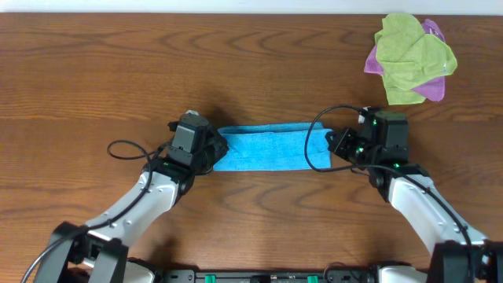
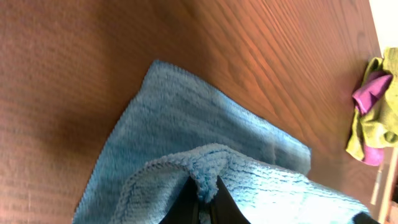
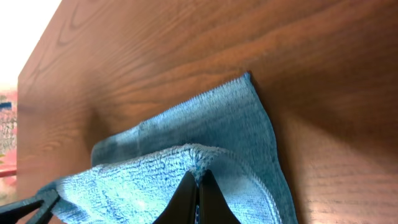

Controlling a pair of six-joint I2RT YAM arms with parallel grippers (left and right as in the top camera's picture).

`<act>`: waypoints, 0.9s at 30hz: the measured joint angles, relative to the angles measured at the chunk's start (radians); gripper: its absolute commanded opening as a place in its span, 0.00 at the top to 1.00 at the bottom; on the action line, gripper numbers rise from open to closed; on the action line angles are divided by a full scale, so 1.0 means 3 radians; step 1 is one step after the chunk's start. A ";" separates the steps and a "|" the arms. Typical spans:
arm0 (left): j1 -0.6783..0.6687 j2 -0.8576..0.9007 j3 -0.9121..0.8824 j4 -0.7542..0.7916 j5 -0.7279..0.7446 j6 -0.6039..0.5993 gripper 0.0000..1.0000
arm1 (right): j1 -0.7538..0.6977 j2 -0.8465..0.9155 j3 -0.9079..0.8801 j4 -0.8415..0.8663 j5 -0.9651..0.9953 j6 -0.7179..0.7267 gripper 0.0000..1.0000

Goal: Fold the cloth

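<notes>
The sky-blue cloth (image 1: pixel 267 148) lies as a long folded strip across the middle of the table between my two grippers. My left gripper (image 1: pixel 211 151) is shut on the cloth's left end; in the left wrist view its black fingers (image 2: pixel 204 194) pinch a raised edge of the cloth (image 2: pixel 186 130) over a lower layer. My right gripper (image 1: pixel 336 146) is shut on the right end; in the right wrist view its fingers (image 3: pixel 198 184) pinch the top edge of the cloth (image 3: pixel 211 124). No white tag shows.
A lime-green cloth (image 1: pixel 413 55) lies bunched over a purple-pink cloth (image 1: pixel 435 85) at the far right back of the wooden table (image 1: pixel 118 71). They also show in the left wrist view (image 2: pixel 373 118). Black cables loop beside both arms.
</notes>
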 measured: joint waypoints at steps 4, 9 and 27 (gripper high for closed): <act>0.0036 0.0106 0.0001 0.0128 -0.0028 0.0011 0.94 | 0.0000 0.0123 0.0000 0.0202 0.0000 0.0023 0.99; 0.0079 0.0206 0.0004 0.0197 -0.0067 0.0022 0.94 | 0.0004 0.0257 0.0000 0.0319 -0.0005 0.0039 0.99; 0.0085 0.0443 0.0013 0.0586 -0.0262 0.0034 0.94 | 0.0122 0.0451 0.0000 0.0568 0.0165 0.0074 0.99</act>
